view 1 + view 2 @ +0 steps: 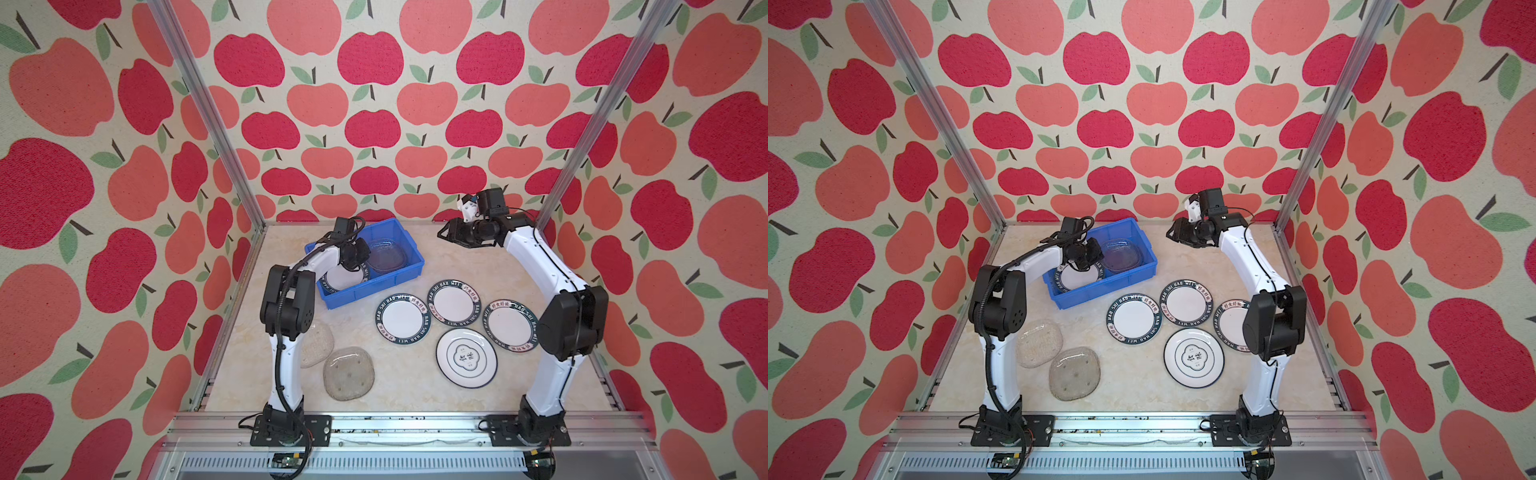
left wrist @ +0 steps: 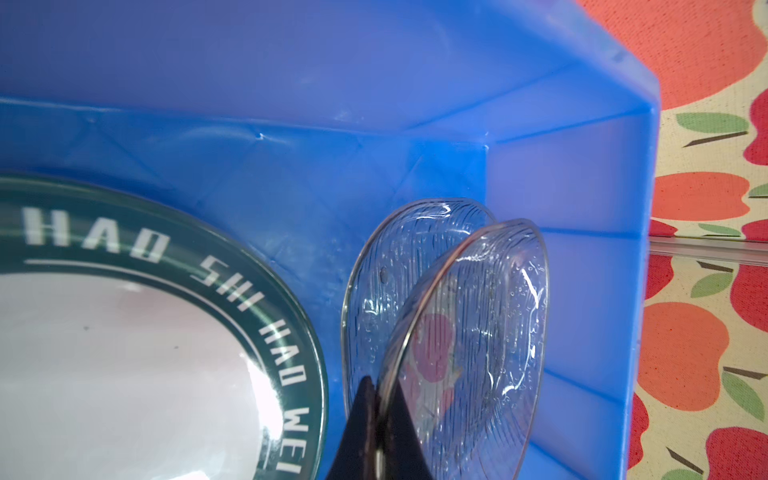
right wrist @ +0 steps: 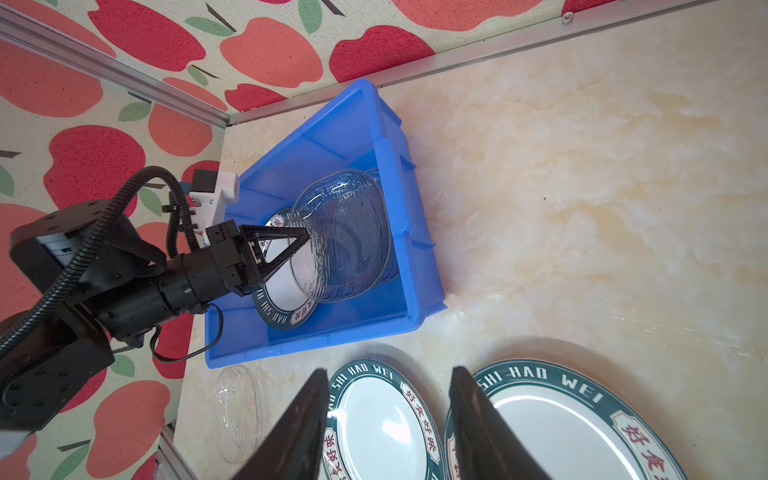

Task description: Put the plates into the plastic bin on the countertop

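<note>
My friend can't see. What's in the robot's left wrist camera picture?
The left gripper pinches the rim of a clear ribbed glass plate, held tilted inside a bright blue plastic bin. A second clear glass plate sits just behind it, and a round white plate with a dark lettered rim lies in the bin beside them.

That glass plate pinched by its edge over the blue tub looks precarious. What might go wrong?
The left gripper pinches the clear glass plate only at its rim, tilted, so it might slip. Released there, it could knock the glass plate beneath or land partly on the white lettered plate in the blue bin.
</note>
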`<action>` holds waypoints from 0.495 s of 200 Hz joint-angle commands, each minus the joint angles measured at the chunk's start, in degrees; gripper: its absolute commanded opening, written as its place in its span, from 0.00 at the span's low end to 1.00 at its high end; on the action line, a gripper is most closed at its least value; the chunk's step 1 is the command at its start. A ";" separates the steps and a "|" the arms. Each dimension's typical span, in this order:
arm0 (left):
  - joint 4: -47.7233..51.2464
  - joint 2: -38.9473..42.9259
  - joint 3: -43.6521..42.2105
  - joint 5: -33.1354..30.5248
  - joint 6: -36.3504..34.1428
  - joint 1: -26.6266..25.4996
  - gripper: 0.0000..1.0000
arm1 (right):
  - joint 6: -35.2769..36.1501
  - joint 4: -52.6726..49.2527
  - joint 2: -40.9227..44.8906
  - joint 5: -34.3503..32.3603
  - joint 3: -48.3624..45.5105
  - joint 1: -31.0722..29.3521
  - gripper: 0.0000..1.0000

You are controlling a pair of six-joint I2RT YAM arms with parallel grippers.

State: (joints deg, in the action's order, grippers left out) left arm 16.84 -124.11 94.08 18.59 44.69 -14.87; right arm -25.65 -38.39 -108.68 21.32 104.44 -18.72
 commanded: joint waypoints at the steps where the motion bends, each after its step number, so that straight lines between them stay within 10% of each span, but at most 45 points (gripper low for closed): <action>1: -1.87 -2.24 1.23 -0.95 2.19 -0.24 0.00 | -0.54 -0.11 -0.30 1.52 -0.04 0.44 0.50; 28: -2.01 -3.45 2.64 -0.22 2.73 -0.42 0.00 | -0.37 -0.30 -0.30 1.37 0.09 0.44 0.50; 73: -1.97 -1.87 2.27 -0.73 0.96 -1.03 0.54 | -0.54 -0.11 -0.37 1.67 0.36 0.44 0.51; 99: -0.61 -0.59 2.55 -1.60 -0.68 -1.08 0.57 | -0.80 -0.23 -0.65 1.94 0.68 0.35 0.51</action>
State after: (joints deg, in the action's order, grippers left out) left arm 14.28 -126.74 95.53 18.41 46.30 -16.10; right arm -25.65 -38.39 -108.68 21.89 104.44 -18.72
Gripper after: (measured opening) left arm 0.565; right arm 0.509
